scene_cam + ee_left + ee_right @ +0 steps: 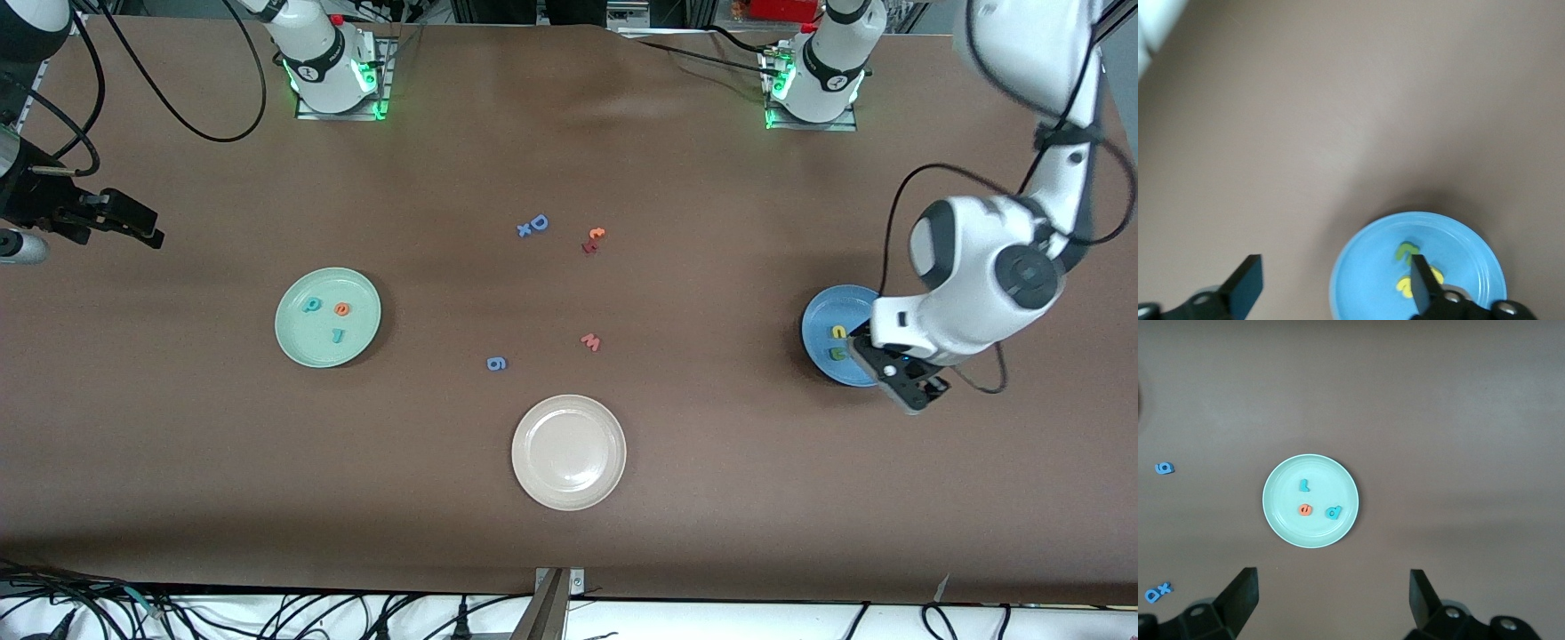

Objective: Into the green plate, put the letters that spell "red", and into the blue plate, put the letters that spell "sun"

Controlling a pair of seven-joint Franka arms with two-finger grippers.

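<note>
The green plate point(307, 340) holds a teal "d" shape point(310, 305), an orange "e" point(341, 308) and a small teal "r" point(337, 335). In the right wrist view the same plate point(1281, 507) shows these three letters. The blue plate point(822, 320) lies at the left arm's end with two yellow letters point(838, 332) and a green letter point(837, 353) in it. My left gripper point(907, 391) hangs open over that plate's rim point(1365, 280); one finger point(1423, 283) partly covers yellow foam point(1405, 287) beside the green letter point(1407, 251). My right gripper point(142, 229) waits open, raised at the right arm's end.
A beige-white plate point(569, 484) lies nearest the front camera. Loose letters lie mid-table: a blue "D" point(539, 222) with a small "x" point(524, 230), a red-orange pair point(593, 238), a pinkish "w" point(591, 342) and a blue "6" point(497, 363).
</note>
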